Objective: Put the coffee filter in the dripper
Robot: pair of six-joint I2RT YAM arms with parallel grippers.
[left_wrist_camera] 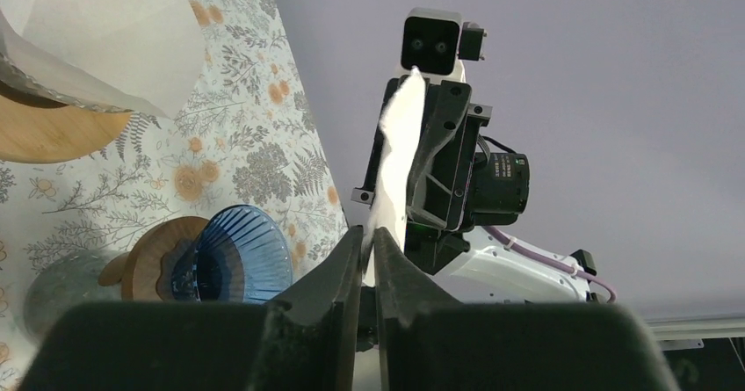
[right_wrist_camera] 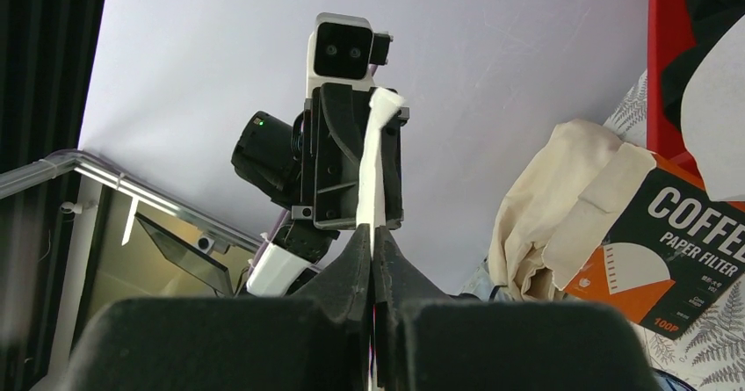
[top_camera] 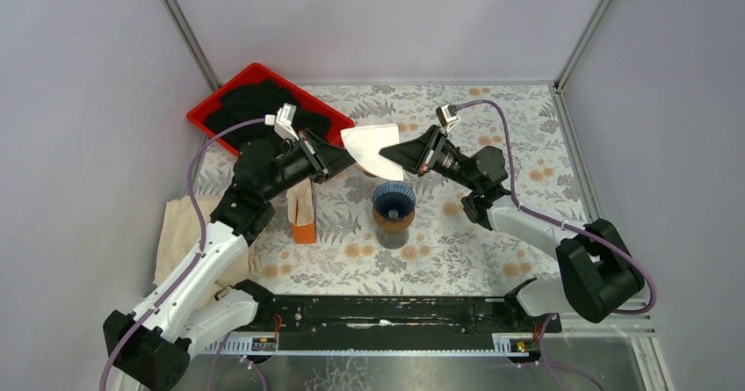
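The dripper [top_camera: 393, 199] has an open top; the filter box [top_camera: 302, 215] stands near its left side.

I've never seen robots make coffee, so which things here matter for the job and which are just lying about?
For the job: coffee filter, pinched by the left gripper and right gripper; blue dripper.

Just lying about: orange filter box, red tray, beige cloth.

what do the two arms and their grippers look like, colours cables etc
The left arm and right arm match: white links, black joints. The left gripper and right gripper have black tapering fingers. Each wrist carries a white camera; purple cables trail along both.
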